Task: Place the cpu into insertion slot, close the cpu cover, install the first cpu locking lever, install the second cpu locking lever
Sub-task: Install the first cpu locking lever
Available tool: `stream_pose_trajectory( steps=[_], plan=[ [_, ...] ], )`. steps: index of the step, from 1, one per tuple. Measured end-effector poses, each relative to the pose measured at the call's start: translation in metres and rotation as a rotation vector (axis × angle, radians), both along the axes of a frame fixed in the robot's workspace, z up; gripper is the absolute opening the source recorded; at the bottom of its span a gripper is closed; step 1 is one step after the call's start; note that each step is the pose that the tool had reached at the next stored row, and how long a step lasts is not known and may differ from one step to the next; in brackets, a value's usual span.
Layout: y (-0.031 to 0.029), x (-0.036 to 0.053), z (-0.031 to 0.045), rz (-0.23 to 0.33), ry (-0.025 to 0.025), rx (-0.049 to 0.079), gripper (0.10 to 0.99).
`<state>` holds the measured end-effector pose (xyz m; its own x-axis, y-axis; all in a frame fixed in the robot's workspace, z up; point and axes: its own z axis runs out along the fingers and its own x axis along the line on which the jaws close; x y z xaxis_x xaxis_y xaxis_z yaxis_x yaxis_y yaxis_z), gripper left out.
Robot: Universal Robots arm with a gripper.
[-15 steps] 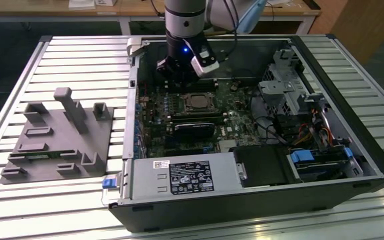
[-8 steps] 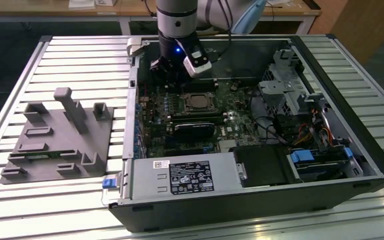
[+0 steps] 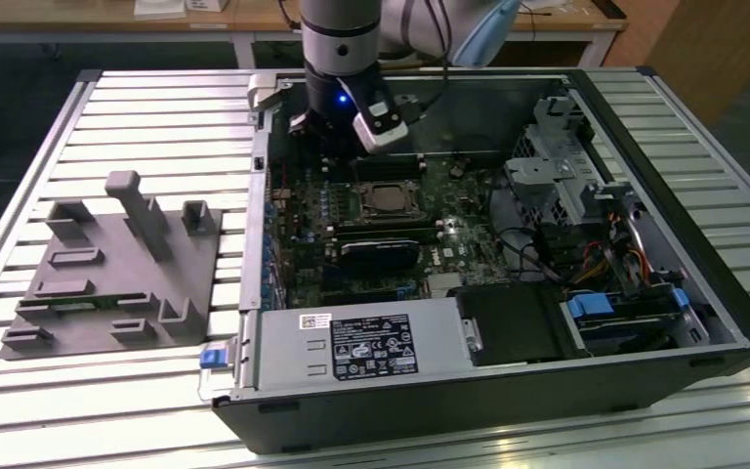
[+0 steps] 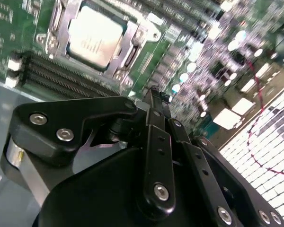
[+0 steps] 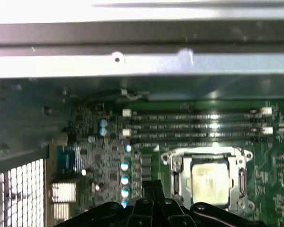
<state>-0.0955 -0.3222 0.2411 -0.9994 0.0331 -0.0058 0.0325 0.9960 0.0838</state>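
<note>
One open computer case (image 3: 687, 293) lies on the slatted counter (image 3: 153, 98), with one grey fixture block (image 3: 102, 283) beside it at the exterior view's left. Inside the case, the single cpu (image 5: 209, 183) sits in the insertion slot (image 5: 206, 152), framed by the cpu cover (image 5: 237, 176) lying flat. The end effector (image 4: 154, 94) hovers inside the case near the slot, clenched on nothing.

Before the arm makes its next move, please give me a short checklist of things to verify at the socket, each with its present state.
1. cpu lying in the insertion slot: ok.
2. cpu cover down around the cpu: ok.
3. Both locking levers latched: cannot tell.
4. Pincer empty: ok, shut on nothing.
5. Pincer apart from the cpu: ok.
</note>
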Motion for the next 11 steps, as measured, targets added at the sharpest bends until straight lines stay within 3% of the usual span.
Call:
stream_pose_trajectory(
  steps=[4, 7, 11],
  plan=[
    [-0.0001, -0.0011, 0.0, 0.0, 0.0, 0.072, 0.114],
    [-0.0002, -0.0017, 0.0, 0.0, 0.0001, 0.117, 0.114],
    [-0.0001, -0.0017, 0.0, 0.0, 0.0001, 0.133, 0.114]
  ],
)
